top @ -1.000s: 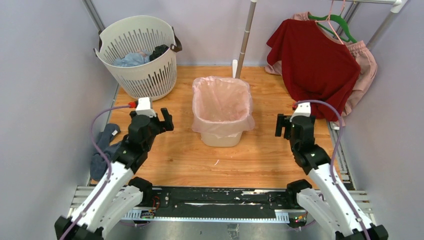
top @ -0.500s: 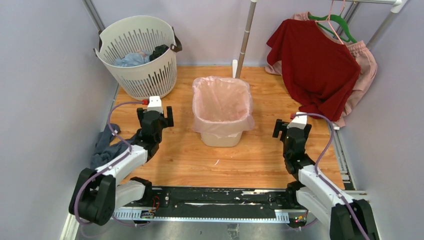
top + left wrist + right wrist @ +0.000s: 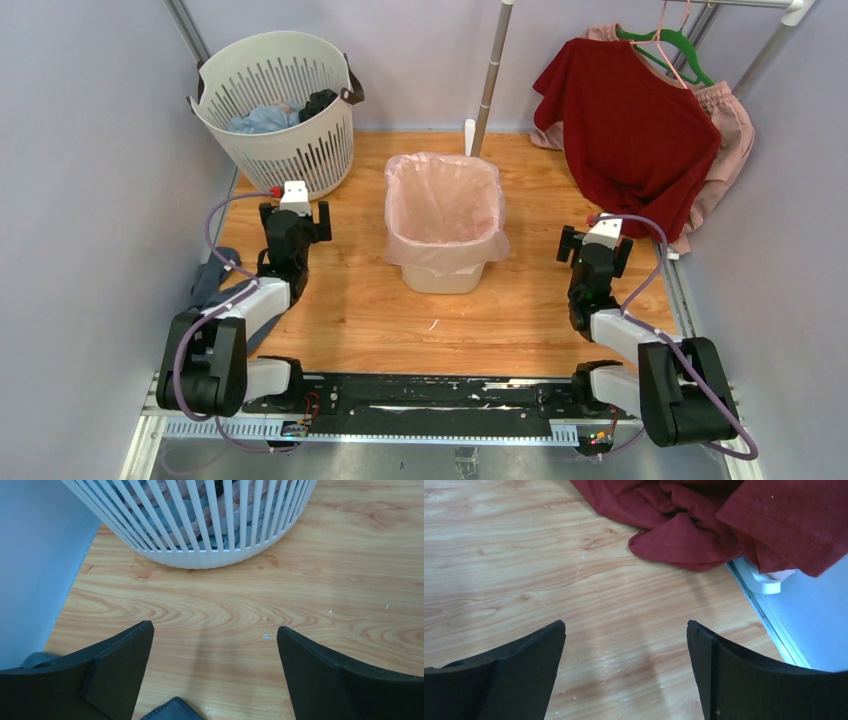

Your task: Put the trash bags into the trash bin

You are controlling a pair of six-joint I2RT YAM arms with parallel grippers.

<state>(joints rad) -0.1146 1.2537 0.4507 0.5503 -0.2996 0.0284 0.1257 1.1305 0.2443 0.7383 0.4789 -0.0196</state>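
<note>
1. The trash bin stands upright mid-tabletop, mouth facing up.
2. The pale-pink trash bag lines it, opening upward, its edge folded out over the rim.
3. Bin and bag sit between the two arms, well apart from both.
4. The left jaws are spread wide and empty, facing the slotted white basket.
5. The right jaws are spread wide and empty, facing the red shirt.

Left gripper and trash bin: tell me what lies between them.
Bare wooden tabletop only, between left gripper and trash bin, seen in the top external view.
</note>
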